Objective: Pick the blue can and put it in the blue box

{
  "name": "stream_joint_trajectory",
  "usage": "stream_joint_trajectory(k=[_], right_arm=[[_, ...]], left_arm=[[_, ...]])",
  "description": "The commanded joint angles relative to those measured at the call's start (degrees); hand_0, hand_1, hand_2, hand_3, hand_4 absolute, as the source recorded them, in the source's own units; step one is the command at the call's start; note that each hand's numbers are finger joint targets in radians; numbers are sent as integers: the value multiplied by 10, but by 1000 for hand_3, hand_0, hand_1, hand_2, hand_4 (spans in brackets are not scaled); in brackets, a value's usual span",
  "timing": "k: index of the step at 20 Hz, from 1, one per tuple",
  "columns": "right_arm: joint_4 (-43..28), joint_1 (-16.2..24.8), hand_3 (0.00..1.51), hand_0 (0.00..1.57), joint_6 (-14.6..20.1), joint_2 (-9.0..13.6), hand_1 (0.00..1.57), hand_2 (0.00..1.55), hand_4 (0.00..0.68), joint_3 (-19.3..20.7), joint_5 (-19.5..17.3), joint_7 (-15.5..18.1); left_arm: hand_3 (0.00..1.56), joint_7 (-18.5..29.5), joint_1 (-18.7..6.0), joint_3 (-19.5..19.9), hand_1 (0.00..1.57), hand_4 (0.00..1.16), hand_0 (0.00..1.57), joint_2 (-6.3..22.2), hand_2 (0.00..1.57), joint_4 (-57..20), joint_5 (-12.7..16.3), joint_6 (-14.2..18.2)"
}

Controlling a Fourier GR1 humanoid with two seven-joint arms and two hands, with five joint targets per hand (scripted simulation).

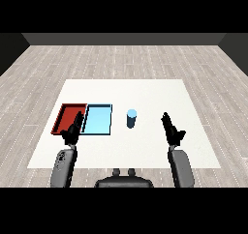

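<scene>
Standing upright blue can [131,118], left of open right hand [171,130], apart

A white tabletop [145,90] is set on a floor [121,59] of pale grey-brown wooden planks, laid in staggered rows. The floor is bounded at the far end by a dark wall [121,38]. Even light is cast throughout.

The can [131,118] stands upright on the table [145,90], just right of two side-by-side trays [98,106].
</scene>
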State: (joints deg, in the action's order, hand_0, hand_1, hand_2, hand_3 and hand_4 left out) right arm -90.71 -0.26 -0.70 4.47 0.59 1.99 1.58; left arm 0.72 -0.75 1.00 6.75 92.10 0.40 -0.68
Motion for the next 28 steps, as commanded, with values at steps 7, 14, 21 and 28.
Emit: stream_joint_trajectory(k=[7, 14, 21, 28], right_arm=[[49, -131, 0, 0, 4, -43, 0, 0, 0, 5, 36, 70], [148, -175, 0, 0, -40, -30, 0, 0, 0, 29, 43, 154], [174, -178, 0, 0, -32, -31, 0, 0, 0, 36, 52, 169], [173, -153, 0, 0, -38, -38, 0, 0, 0, 29, 64, 151]], left_arm=[[0, 105, -29, 8, 0, 0, 0, -53, 0, 44, 40, -2], [0, 225, 17, 8, 0, 0, 0, -61, 0, 9, 49, -37], [0, 257, 2, 20, 0, 0, 0, -52, 0, -34, 62, -52], [0, 248, -20, 22, 0, 0, 0, -56, 0, -49, 52, -30]])
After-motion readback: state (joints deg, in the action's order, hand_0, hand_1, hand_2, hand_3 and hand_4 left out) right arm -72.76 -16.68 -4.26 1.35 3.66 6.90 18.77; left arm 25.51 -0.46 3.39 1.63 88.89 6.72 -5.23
